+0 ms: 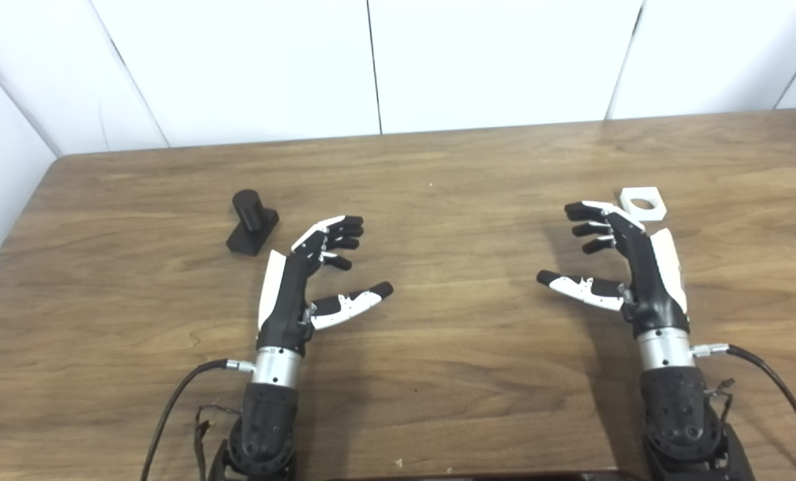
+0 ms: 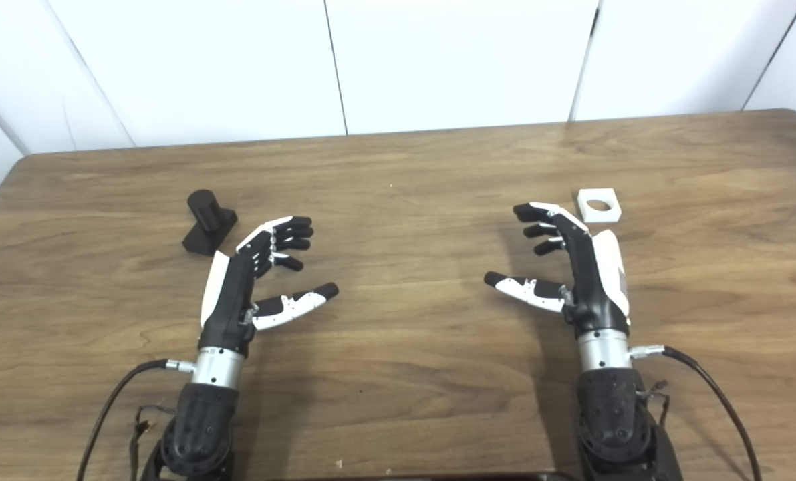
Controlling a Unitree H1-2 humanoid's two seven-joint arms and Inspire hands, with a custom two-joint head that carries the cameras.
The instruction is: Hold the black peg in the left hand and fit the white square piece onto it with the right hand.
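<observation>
Wood-grain brown table carries everything here, backed by white wall panels. Above it the left hand and the right hand both hover with fingers spread and thumbs held apart, holding nothing. The black peg, a short cylinder on a flat oblong base, sits on the table just beyond and to the outer side of the left fingertips, not touching them. The white square piece, flat with a round hole through it, lies just past the right fingertips, on their outer side, close but apart. Judged from this, nothing is done yet: both grasps and the fitting remain.
</observation>
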